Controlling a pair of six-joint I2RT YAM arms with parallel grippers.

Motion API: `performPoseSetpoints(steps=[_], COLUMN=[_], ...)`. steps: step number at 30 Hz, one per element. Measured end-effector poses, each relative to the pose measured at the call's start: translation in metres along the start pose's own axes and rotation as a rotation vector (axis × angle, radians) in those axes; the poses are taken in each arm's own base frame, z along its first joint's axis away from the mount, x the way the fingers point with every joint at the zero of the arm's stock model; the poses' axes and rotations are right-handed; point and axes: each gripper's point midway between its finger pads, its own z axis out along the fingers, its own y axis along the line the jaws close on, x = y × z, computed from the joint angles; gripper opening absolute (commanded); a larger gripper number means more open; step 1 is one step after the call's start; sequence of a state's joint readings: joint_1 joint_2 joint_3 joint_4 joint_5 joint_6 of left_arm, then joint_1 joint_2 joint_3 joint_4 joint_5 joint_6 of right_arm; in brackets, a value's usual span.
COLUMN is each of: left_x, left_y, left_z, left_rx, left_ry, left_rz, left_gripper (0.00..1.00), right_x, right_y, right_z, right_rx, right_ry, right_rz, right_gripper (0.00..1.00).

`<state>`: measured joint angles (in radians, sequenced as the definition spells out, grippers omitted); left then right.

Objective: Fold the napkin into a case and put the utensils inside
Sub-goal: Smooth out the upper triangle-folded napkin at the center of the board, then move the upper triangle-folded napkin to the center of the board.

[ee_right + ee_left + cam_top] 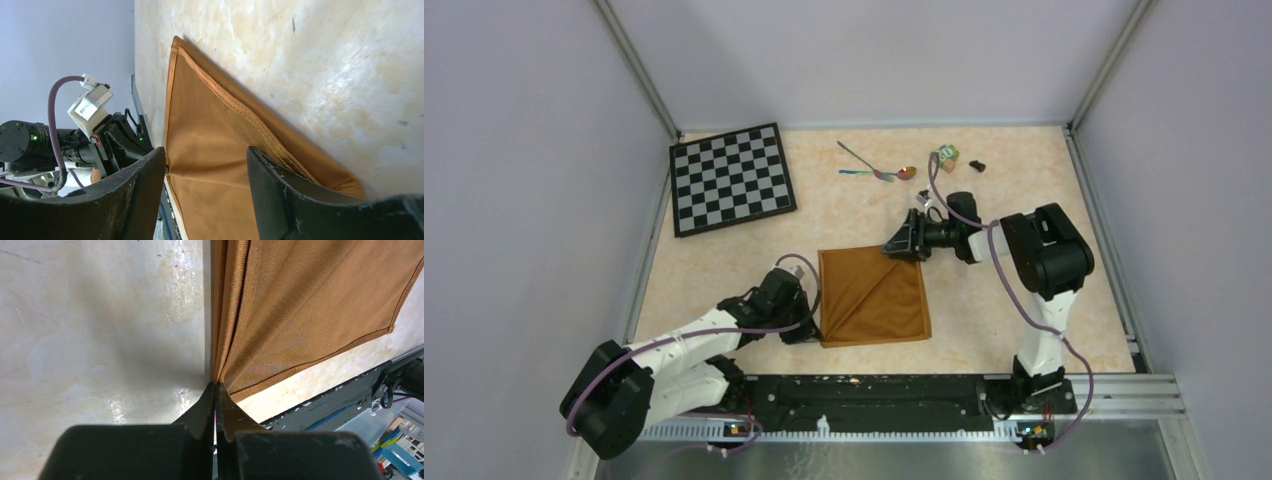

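Observation:
The orange-brown napkin (874, 297) lies folded into a rough square on the table, with a diagonal crease. My left gripper (812, 325) is shut on the napkin's left edge near its near-left corner; in the left wrist view the gripper (216, 386) pinches the gathered layers of cloth (310, 305). My right gripper (902, 243) is open at the napkin's far-right corner; in the right wrist view the gripper (205, 150) has its jaws spread just over the cloth (210, 115), holding nothing. The two utensils (876, 170) lie crossed at the far side of the table, apart from the napkin.
A black-and-white chessboard (732, 178) lies at the far left. A small green block (946, 156) and a small dark object (977, 164) sit right of the utensils. Walls enclose the table on three sides. The left arm (50, 145) shows in the right wrist view.

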<state>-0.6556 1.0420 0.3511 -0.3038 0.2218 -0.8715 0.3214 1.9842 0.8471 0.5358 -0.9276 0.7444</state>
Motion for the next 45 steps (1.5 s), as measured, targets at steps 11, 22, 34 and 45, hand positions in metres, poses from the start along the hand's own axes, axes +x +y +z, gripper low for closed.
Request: performPoseSetpoints(steps=[11,22,34,45], left_x=[0.001,-0.025,-0.169,-0.186], left_y=[-0.001,-0.039,-0.054,-0.024], left_z=[-0.002,-0.039,0.003,0.035], left_rx=[0.005,0.057,-0.222,-0.377], left_ry=[0.002,-0.061,-0.212,-0.165], left_rz=[0.002,0.055,0.19,0.249], left_gripper=[0.25,0.72,0.48,0.36], right_x=[-0.03,0.051,0.128,0.13], right_y=[-0.013,0.061,0.003,-0.007], right_z=[-0.012,-0.042,-0.062,-0.063], right_rx=[0.086,0.315,0.422,0.445], right_ry=[-0.026,0.041,0.165,0.153], right_rz=[0.005,-0.251,-0.053,-0.055], right_gripper=[0.6,0.45,0.09,0.0])
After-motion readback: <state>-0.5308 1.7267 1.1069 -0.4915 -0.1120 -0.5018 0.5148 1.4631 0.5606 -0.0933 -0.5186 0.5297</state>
